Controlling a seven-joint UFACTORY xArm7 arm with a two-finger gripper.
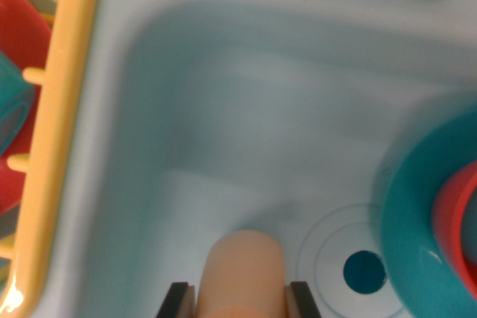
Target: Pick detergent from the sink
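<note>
Looking down from the wrist into a pale blue plastic sink [246, 109], slightly blurred. Starting at the wrist view's left: showing a yellow plastic dish rack rail [63, 121] running along the sink's edge, with red and teal plastic dishes [15, 109] slotted beyond it. Moving to the lower middle: showing a peach-coloured rounded plastic detergent bottle [244, 273] rising from the bottom edge, apparently lifted clear of the basin floor, though hard to confirm. Flanking it on either side, two dark fingers [179, 299] of the gripper [240, 300], pressing against the bottle's sides and pinching it between them. Continuing right: showing a round dark blue drain hole [364, 271] ringed by faint circles, just beside the bottle. Ending at the wrist view's right: showing a teal plastic bowl [417, 221] with a red plastic piece [458, 214] nested inside, sitting in the basin.

Judging the risks: slipping likely on the smooth rounded surface if pinching too lightly; knocking the bowl possible if swinging right while rising; catching the rack rail possible if drifting left.
</note>
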